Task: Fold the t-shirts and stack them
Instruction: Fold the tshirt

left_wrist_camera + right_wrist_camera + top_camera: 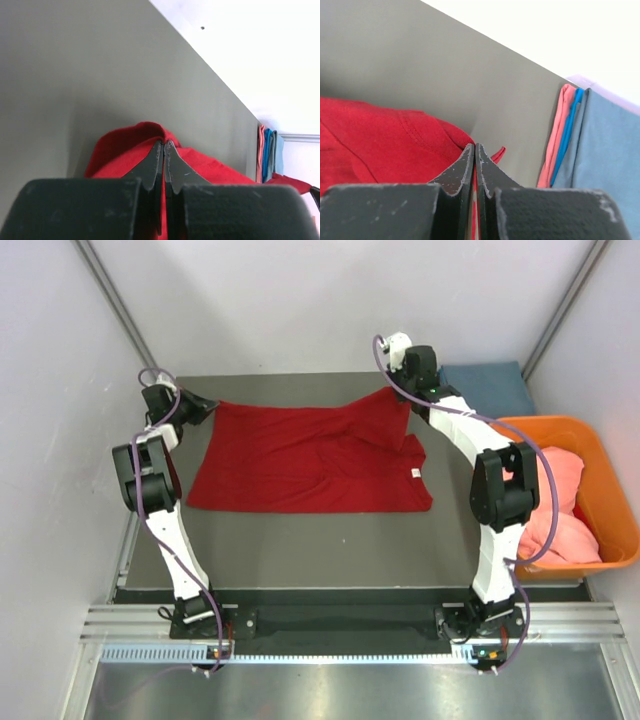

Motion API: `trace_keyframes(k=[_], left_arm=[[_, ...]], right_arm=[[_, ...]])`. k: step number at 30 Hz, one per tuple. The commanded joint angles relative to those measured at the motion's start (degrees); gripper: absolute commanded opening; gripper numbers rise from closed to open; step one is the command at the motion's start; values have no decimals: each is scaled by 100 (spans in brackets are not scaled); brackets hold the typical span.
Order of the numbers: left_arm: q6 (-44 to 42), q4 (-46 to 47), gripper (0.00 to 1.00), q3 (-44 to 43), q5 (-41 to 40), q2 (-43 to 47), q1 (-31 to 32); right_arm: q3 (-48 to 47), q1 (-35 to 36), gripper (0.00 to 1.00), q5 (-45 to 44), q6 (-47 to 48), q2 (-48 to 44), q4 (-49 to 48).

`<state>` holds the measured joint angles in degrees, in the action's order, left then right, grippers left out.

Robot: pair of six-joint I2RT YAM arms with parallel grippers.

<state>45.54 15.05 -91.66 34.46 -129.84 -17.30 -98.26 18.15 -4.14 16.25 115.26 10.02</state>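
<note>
Fold step: you have L gripper [164, 150] and R gripper [474, 150] each clamped on a far corner of the red shirt [310, 460], spread mid-table [300, 540]; next, prob. carry both corners toward you, evenly.

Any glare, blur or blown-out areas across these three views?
Top external: sharp, evenly lit, some glare on the metal surface at the bottom edge. Left wrist: wall blown out white; fingers slightly soft at their near ends. Right wrist: upper right likewise overexposed; red t-shirt seams crisp.
</note>
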Motion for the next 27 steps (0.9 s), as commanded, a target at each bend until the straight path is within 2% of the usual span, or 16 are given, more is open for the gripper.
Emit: trace_keyframes(k=[1,10,27], left_arm=[[-80,403,0,-440,263,-137,-37],[-414,33,0,-599,219,-24,-80],[-1214,-880,0,684,228,828,-335]], right_arm=[[123,39,0,-192,150,-65,-554],[711,30,0,-148,212,-469,-870],[2583,232,0,-78,98,-1945,-1362]])
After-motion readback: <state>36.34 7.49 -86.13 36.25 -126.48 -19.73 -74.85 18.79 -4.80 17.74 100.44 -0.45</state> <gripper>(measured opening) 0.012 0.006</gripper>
